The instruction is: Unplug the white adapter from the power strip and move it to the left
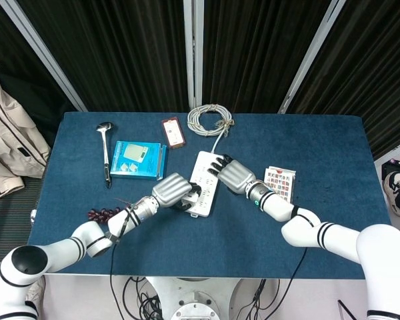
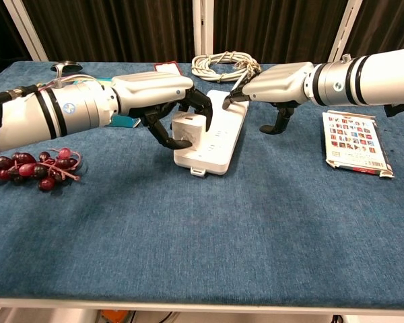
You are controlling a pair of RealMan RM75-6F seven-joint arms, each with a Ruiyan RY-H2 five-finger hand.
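Power strip (image 2: 219,138) lies mid-table, adapter (image 2: 188,129) on its left side, near end. Grapes (image 2: 32,167) sit far left at front; card packet (image 2: 353,141) to the right of the strip. Behind the strip: coiled cable (image 1: 210,119), two boxes (image 1: 139,159), ladle (image 1: 107,150) leftmost.

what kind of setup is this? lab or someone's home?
Likely a lab teleop rig, not a home: black curtains on frames ring a blue-clothed table, and unrelated props sit on it, such as a ladle, grapes and a power strip.
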